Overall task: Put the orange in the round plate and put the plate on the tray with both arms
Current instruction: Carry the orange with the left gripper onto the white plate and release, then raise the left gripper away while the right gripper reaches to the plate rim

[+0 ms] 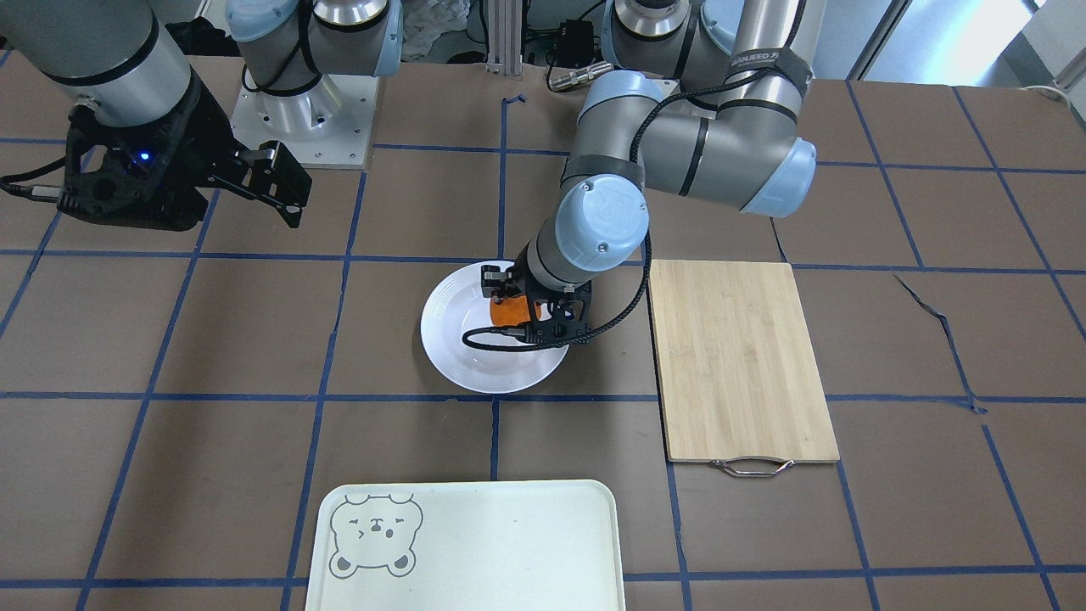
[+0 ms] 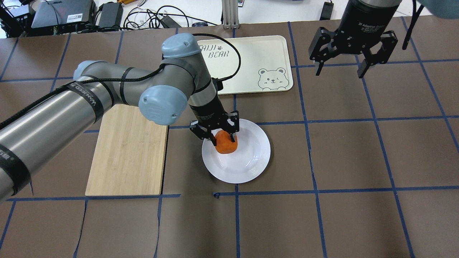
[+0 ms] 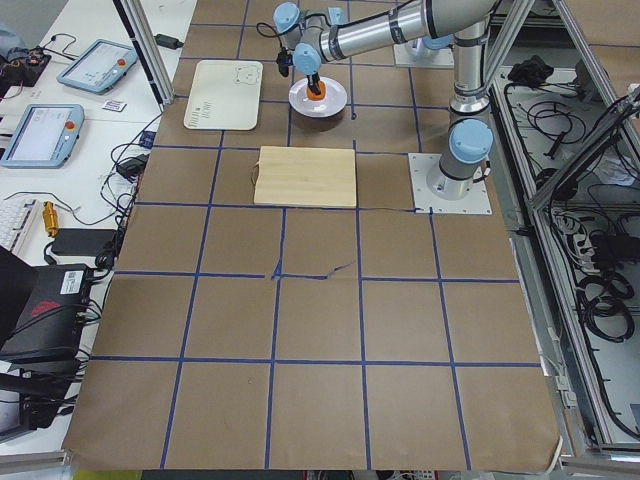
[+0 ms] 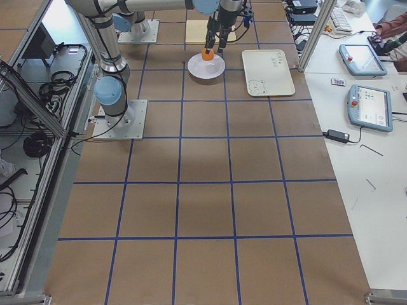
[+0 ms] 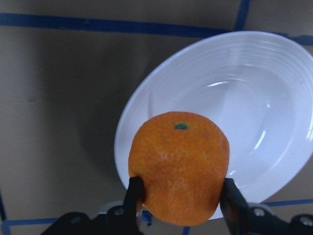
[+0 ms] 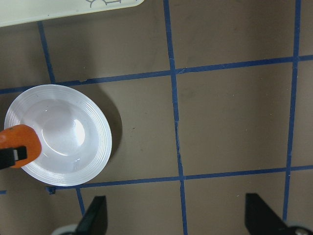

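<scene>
A brown tabletop [image 2: 358, 161] taped into a blue grid fills the overhead view. At centre, the left gripper [image 2: 224, 138] clamps the orange [image 2: 227, 145] over the upper-left part of the white plate [image 2: 251, 161]; whether the fruit touches it is unclear. The right gripper [image 2: 339, 73] hangs spread wide in the upper right. The cream tray [image 2: 251, 57] lies at upper centre, apart from the plate. A bamboo board [image 2: 129, 154] lies at left. Cables [image 2: 150, 18] crowd the white bench along the top edge.
</scene>
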Available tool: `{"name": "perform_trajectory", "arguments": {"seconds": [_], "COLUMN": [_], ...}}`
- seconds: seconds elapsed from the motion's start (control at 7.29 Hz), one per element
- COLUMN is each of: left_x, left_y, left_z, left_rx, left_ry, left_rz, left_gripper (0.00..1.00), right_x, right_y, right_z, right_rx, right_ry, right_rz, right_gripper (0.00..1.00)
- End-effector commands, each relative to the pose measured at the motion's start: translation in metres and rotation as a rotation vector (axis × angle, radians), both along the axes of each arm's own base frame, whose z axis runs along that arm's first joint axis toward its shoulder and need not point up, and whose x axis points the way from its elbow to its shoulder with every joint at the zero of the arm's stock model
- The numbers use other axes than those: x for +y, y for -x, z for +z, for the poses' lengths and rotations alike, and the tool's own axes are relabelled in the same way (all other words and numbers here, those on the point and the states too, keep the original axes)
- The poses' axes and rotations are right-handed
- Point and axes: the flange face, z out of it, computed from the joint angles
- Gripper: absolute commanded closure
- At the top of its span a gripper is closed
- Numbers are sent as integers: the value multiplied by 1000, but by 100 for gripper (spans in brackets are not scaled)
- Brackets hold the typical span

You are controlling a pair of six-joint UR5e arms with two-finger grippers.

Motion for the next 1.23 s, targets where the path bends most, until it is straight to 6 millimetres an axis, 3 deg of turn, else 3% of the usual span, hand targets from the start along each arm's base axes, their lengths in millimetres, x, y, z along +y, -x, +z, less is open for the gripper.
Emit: {"name": "perform_trajectory", "arguments": {"seconds": [0.0,0.14,0.27,0.41,0.55,0.69,0.82,1.1], "left_x": [11,2,-2,-18,-52,-68,-69,-43], "left_y": [14,15,14,-10,-48,-68,-81,-86], "left_z": [-23,-16,-3,19,64,111,155,210], "left_rx": [3,16,24,-24,-29,-31,-79,-98], "left_ry": [-31,18,64,128,208,273,322,384], "left_rz": [-42,-40,-38,-19,42,76,84,64], "left_gripper": [75,1,0,0,0,0,0,0], "right_x": [0,0,-1,-4,-1,-3,-10,-41], "right_y": [-1,0,1,5,10,10,12,14], "right_z": [0,-2,-5,-4,-1,-7,-13,-71], "right_rx": [0,0,-1,-1,-1,-7,-5,-14], "right_ry": [-1,-6,-9,3,-1,-19,-14,-103], "right_rz": [1,1,1,-12,-9,-16,-8,-16], "right_gripper": [0,0,0,0,0,0,0,0]}}
